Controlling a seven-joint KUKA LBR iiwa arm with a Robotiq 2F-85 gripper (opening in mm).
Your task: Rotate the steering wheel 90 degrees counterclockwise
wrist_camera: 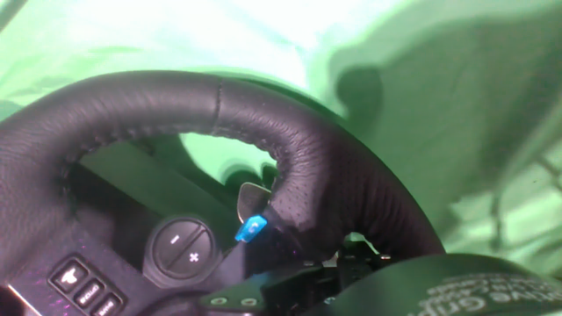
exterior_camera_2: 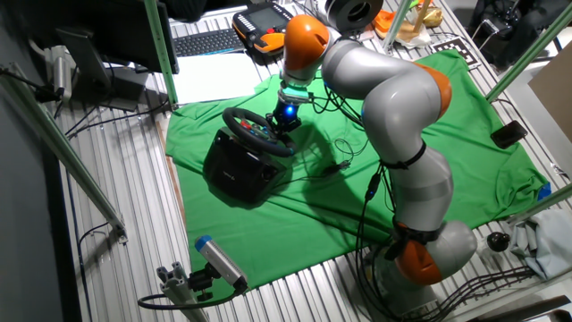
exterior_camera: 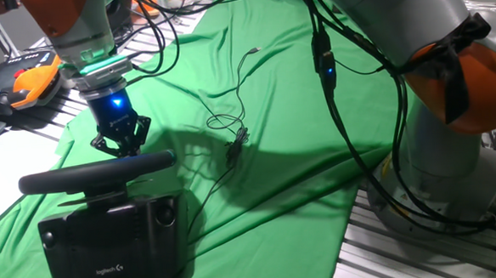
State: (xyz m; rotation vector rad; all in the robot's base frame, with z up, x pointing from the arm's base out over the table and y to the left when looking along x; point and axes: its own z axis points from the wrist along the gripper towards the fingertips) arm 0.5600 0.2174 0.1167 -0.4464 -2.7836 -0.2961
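The steering wheel (exterior_camera: 97, 175) is a black padded rim on a boxy black base (exterior_camera: 113, 244) with a white Logitech logo, standing on the green cloth. It also shows in the other fixed view (exterior_camera_2: 257, 131). My gripper (exterior_camera: 121, 151) points down at the far edge of the rim, with its fingers drawn together beside it. In the hand view the rim (wrist_camera: 263, 132) fills the frame, with a small blue tab (wrist_camera: 250, 229), and a round dial and square buttons (wrist_camera: 182, 247) on the hub. One fingertip (wrist_camera: 465, 290) lies against the rim at the lower right.
A green cloth (exterior_camera: 314, 110) covers the table. A thin black cable (exterior_camera: 230, 127) lies on it right of the wheel. An orange-and-black pendant (exterior_camera: 32, 82) sits at the far left. The arm's grey and orange links (exterior_camera: 431, 53) stand at the right.
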